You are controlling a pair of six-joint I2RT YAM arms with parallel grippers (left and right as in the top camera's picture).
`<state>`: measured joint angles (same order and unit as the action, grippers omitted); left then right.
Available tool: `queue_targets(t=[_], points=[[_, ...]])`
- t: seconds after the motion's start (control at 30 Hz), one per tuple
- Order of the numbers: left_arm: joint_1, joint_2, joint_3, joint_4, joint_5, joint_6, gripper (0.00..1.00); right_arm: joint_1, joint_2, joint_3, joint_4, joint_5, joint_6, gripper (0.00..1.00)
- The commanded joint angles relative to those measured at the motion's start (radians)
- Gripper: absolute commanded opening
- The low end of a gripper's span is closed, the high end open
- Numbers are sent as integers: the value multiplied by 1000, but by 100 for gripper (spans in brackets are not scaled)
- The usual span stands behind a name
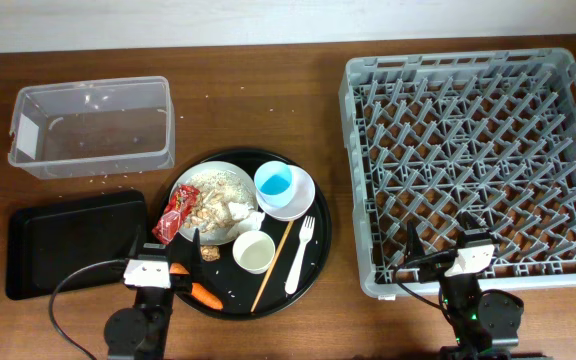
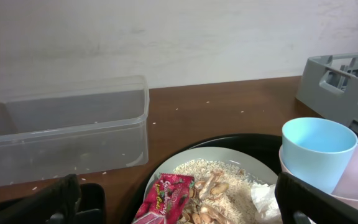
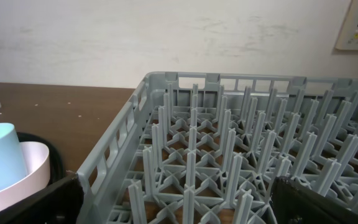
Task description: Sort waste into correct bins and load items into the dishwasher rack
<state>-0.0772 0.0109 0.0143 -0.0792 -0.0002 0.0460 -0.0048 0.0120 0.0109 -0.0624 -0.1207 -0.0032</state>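
A white plate (image 1: 200,187) on the round black tray holds beige rice and food chunks (image 1: 211,203), a red wrapper (image 1: 176,213) and a white tissue (image 1: 243,212). A blue cup (image 1: 275,182) stands in a pink bowl (image 1: 301,197). A small white cup (image 1: 253,251), a white fork (image 1: 300,255), a wooden chopstick (image 1: 273,265) and an orange carrot (image 1: 205,294) also lie on the tray. My left gripper (image 1: 165,243) is open and empty at the tray's near left, and the wrapper (image 2: 166,198) lies beyond its fingers (image 2: 179,208). My right gripper (image 1: 446,245) is open and empty over the near edge of the grey rack (image 1: 473,150), as the right wrist view shows (image 3: 179,205).
A clear plastic tub (image 1: 88,125) stands at the back left, with scattered grains around it. A shallow black rectangular tray (image 1: 63,245) lies at the front left. The round black tray (image 1: 313,270) sits between that tray and the rack. Cables run from both arm bases.
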Motion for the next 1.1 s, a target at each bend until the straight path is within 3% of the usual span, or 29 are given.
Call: queue_targets(t=[0.0, 1.0, 1.07], points=[[2, -5, -5, -4, 7, 16, 99, 6, -6, -5, -5, -5, 4, 99], [2, -5, -5, -3, 2, 16, 99, 5, -6, -5, -5, -6, 7, 99], [2, -5, -5, 18, 5, 15, 99, 5, -6, -5, -5, -6, 130, 99]])
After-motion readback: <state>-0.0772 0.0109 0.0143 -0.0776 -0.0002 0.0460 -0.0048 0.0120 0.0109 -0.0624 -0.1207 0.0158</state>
